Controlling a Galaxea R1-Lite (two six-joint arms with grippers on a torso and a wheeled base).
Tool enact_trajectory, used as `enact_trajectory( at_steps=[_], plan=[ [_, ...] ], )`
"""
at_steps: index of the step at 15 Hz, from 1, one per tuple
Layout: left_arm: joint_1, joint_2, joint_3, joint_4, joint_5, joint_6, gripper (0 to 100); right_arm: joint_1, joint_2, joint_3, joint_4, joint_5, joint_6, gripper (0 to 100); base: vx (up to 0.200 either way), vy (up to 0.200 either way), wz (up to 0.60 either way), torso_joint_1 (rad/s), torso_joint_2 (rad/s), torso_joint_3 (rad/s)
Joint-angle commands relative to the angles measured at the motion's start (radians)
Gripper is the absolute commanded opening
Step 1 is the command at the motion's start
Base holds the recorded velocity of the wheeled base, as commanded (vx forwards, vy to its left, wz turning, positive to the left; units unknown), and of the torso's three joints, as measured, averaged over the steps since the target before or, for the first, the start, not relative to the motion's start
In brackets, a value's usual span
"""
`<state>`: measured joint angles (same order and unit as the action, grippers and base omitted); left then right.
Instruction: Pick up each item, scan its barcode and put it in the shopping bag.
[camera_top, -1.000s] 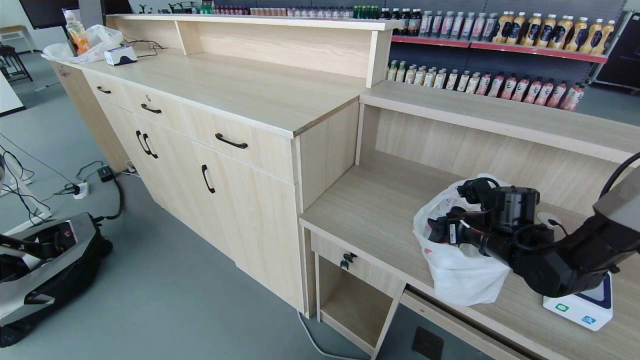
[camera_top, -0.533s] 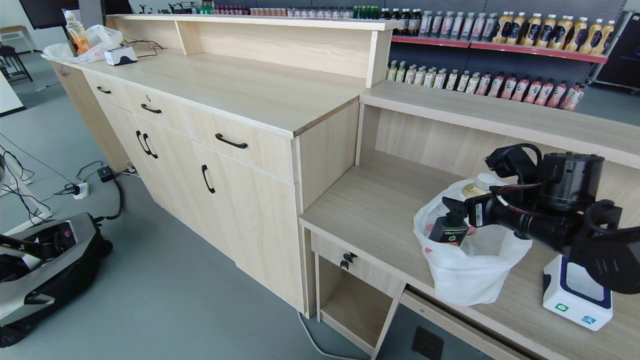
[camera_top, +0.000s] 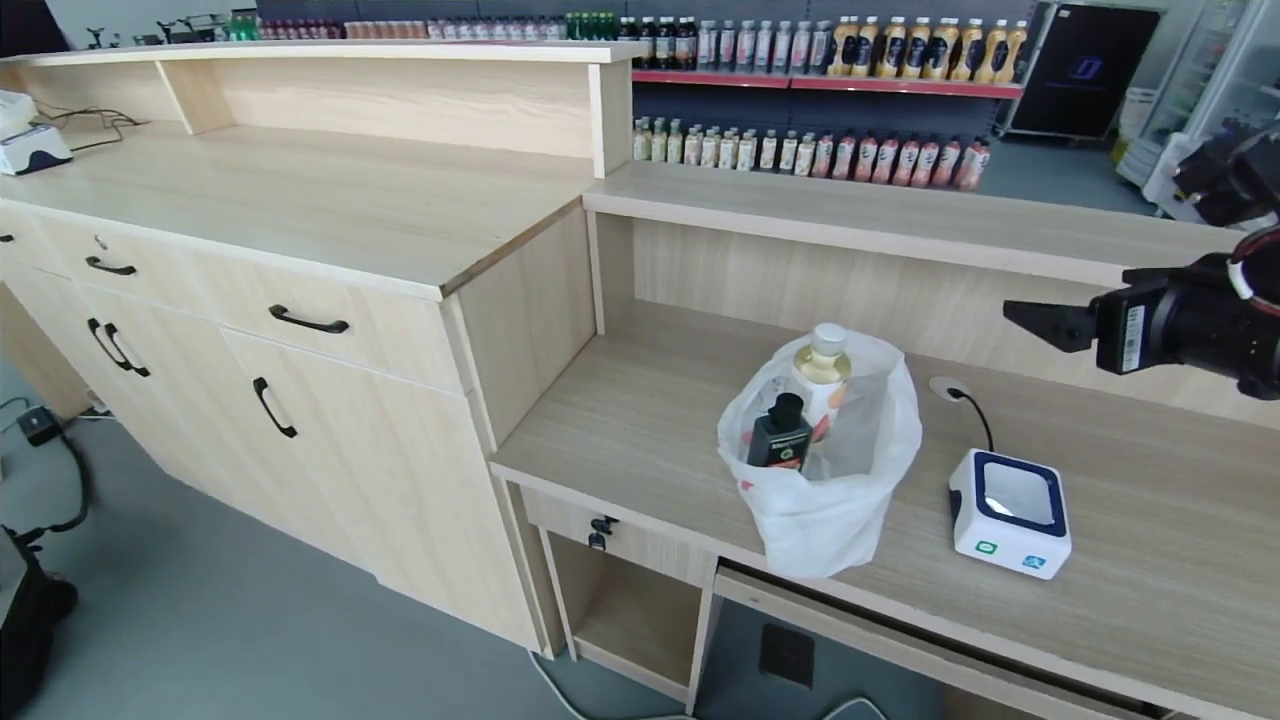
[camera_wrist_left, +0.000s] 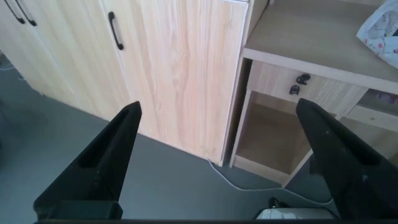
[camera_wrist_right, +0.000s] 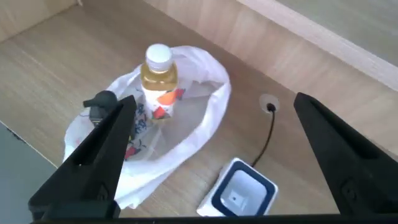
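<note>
Standing mid-frame on the counter (camera_top: 650, 400), the bag (camera_top: 820, 515) is holding a juice bottle (camera_top: 822, 372) and black bottle (camera_top: 780, 438), scanner (camera_top: 1010, 515) just right; left hand (camera_wrist_left: 217, 104) and right hand (camera_wrist_right: 212, 99) are hanging open.

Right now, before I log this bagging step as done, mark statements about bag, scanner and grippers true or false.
1. The white plastic shopping bag holds an amber drink bottle with a cream cap and a small black bottle. True.
2. The right gripper grips the black bottle. False: it is open and empty; that bottle sits in the bag.
3. The white, blue-framed box scanner stands on the light wooden counter beside the bag. True.
4. The left gripper is shut. False: it is open.
</note>
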<state>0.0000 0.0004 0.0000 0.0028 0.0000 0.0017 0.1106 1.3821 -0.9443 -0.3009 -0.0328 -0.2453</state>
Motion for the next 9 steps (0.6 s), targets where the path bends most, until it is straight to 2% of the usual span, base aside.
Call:
enact_trajectory(
  at_steps=[1,5,7,9],
  plan=[
    [0.000,0.000,0.000,0.000,0.000,0.000,100,-0.063,-0.109,-0.061,0.069,0.001,0.027,100,0.000,0.000,-0.60,0.007,0.00,0.007],
    [0.000,0.000,0.000,-0.001,0.000,0.000,100,-0.123,-0.201,-0.018,0.151,-0.001,0.101,100,0.000,0.000,-0.60,0.004,0.00,0.005],
    [0.000,0.000,0.000,-0.001,0.000,0.000,100,-0.128,-0.287,0.018,0.184,-0.067,0.116,100,0.000,0.000,-0.60,0.002,0.00,0.002],
    [0.000,0.000,0.000,0.000,0.000,0.000,100,-0.128,-0.408,0.131,0.161,-0.064,0.149,100,0.000,0.000,0.00,0.000,0.00,0.000]
  ],
)
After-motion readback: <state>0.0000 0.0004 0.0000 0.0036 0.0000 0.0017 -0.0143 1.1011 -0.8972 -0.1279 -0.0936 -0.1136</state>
